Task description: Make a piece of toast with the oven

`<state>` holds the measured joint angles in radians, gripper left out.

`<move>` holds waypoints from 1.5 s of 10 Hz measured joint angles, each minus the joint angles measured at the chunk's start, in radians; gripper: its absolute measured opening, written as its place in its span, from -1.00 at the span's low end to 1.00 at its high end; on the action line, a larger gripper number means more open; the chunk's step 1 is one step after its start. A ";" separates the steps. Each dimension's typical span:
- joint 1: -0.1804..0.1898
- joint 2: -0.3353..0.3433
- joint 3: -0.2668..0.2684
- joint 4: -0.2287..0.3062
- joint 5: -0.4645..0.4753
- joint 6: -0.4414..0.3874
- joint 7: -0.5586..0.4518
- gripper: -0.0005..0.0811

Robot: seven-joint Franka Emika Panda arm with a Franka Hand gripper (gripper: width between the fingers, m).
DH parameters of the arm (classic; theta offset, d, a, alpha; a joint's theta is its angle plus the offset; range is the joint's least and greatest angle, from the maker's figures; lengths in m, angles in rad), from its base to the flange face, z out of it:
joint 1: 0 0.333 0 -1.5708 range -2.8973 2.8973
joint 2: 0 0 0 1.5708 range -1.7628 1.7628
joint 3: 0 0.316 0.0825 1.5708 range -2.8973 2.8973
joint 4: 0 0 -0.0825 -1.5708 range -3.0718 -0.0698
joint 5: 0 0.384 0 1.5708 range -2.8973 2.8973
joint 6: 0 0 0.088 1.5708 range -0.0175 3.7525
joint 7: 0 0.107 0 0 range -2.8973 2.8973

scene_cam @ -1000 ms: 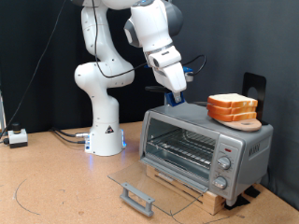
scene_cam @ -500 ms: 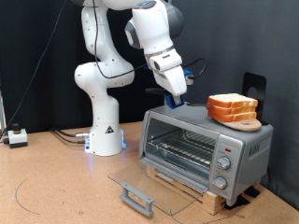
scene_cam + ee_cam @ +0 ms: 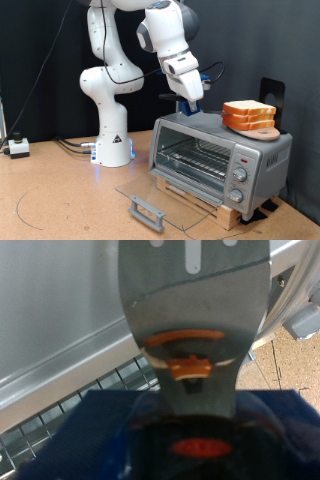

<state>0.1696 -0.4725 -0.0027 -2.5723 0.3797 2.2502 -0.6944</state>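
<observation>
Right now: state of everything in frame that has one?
oven: door fully open, lying flat; rack bare.
stack of bread slices: piled on the oven's top, untouched.
pincer: above the oven's top, beside the stack; grips a spatula.

Exterior cam: mid-distance, front-on to oven [image 3: 220,158] and arm. Wrist cam: very close, looking along fingers at oven top [image 3: 60,310]. Shared: oven top.

Brushed silver metal oven [image 3: 215,155]; clear glass door [image 3: 150,195]; glossy white plastic arm [image 3: 110,80]; matt wooden tabletop [image 3: 60,200]
</observation>
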 joint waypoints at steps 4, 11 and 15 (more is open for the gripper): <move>0.002 0.001 0.043 0.001 0.004 -0.001 0.029 -0.02; 0.003 0.037 0.102 0.017 0.043 0.019 0.075 -0.02; 0.004 0.061 0.141 0.025 0.060 0.043 0.080 -0.02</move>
<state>0.1735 -0.4113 0.1387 -2.5478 0.4401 2.2930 -0.6145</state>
